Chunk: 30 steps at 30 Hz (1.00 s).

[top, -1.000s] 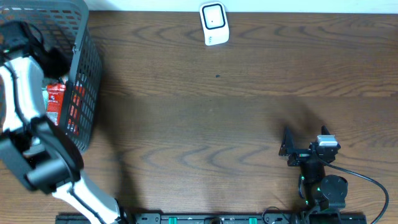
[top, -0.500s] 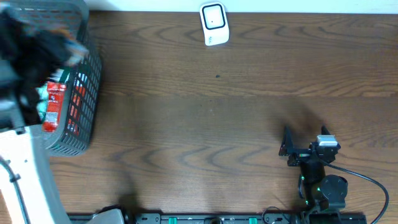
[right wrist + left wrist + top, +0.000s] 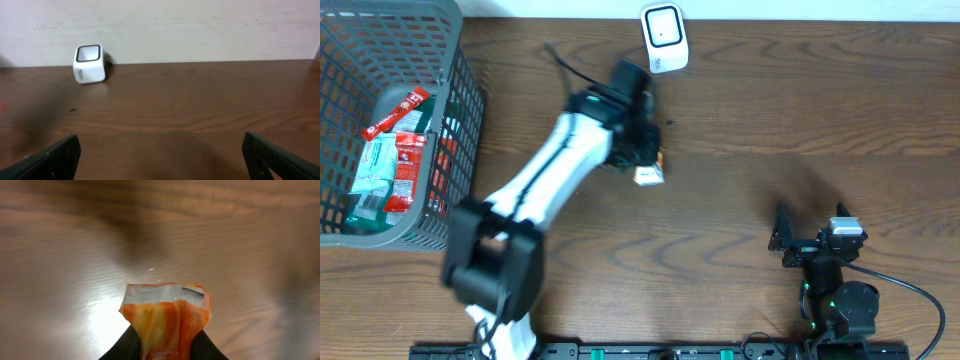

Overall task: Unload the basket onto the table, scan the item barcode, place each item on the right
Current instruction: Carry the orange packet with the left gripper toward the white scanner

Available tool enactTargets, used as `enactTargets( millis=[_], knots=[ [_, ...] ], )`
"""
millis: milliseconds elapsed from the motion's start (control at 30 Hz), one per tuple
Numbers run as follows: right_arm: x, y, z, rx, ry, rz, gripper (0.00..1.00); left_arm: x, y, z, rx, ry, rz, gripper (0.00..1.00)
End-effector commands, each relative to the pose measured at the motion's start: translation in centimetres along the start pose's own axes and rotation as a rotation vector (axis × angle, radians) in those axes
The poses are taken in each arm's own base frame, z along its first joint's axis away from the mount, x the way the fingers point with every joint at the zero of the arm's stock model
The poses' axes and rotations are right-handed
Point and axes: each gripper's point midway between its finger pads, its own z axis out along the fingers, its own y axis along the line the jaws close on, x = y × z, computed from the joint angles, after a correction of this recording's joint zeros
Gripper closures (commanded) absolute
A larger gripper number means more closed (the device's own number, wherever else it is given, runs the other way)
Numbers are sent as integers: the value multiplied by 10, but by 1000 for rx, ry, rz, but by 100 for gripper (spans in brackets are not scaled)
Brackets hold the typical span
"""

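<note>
My left end effector (image 3: 645, 163) is clenched on a small orange-and-white crinkly snack packet (image 3: 167, 315). Both dark fingers (image 3: 121, 349) pinch its lower part, and its white sealed end sticks out past the tips. Overhead, the packet sits at the tip of my left arm, mid-counter. It is on my side of the white box-shaped barcode scanner (image 3: 664, 38), near it but not touching. The packet is held clear of the surface.

My right end effector (image 3: 786, 238) is released, jaws spread wide with nothing between them. It is parked low at the right, well apart from the packet and facing the scanner.

The dark brown wood-grain counter (image 3: 800, 110) shows glare in the left wrist view. A plain cream wall (image 3: 200, 25) runs behind its far edge, and the scanner stands just in front of it. A grey plastic mesh basket (image 3: 460, 95) sits at the far left corner. It holds a red stick sachet (image 3: 395, 112), a red pouch (image 3: 412, 165) and pale green-white packets (image 3: 372, 172).

A second ago my left arm was over the basket, covering most of it. Now it stretches across the counter toward the scanner with the packet, and the basket's contents are in plain view. My right arm has not moved, and the scanner is in the same spot.
</note>
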Motion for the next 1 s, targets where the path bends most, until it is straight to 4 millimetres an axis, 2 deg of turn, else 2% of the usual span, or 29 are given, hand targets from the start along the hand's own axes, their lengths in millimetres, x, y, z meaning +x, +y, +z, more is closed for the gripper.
enactTargets(
  millis=[0, 33, 100, 133, 300, 333, 400, 433, 467, 567, 767, 967],
  knots=[
    [1, -2, 0, 5, 1, -11, 1, 5, -1, 41, -75, 22, 61, 88],
    [1, -2, 0, 5, 1, -11, 1, 5, 0, 49, -93, 20, 73, 79],
    [1, -2, 0, 5, 1, -11, 1, 5, -2, 56, -105, 13, 87, 43],
    [1, -2, 0, 5, 1, -11, 1, 3, -5, 56, -101, 6, 92, 32],
    [1, -2, 0, 5, 1, -11, 1, -9, -17, 28, -72, -56, 101, 29],
    [1, -2, 0, 5, 1, -11, 1, -10, -18, 25, -69, -61, 102, 35],
    [1, -2, 0, 5, 1, -11, 1, -8, -20, 24, -68, -60, 105, 66],
    [1, -2, 0, 5, 1, -11, 1, -6, -22, 25, -66, -53, 109, 89],
    [1, -2, 0, 6, 1, -11, 1, -3, -23, 27, -67, -45, 113, 92],
    [1, -2, 0, 5, 1, -11, 1, 8, -29, 36, -85, -33, 146, 93],
    [1, -2, 0, 5, 1, -11, 1, 19, -28, 61, -164, -28, 195, 92],
    [1, -2, 0, 5, 1, -11, 1, 24, -3, 91, -280, -3, 200, 92]
  ],
)
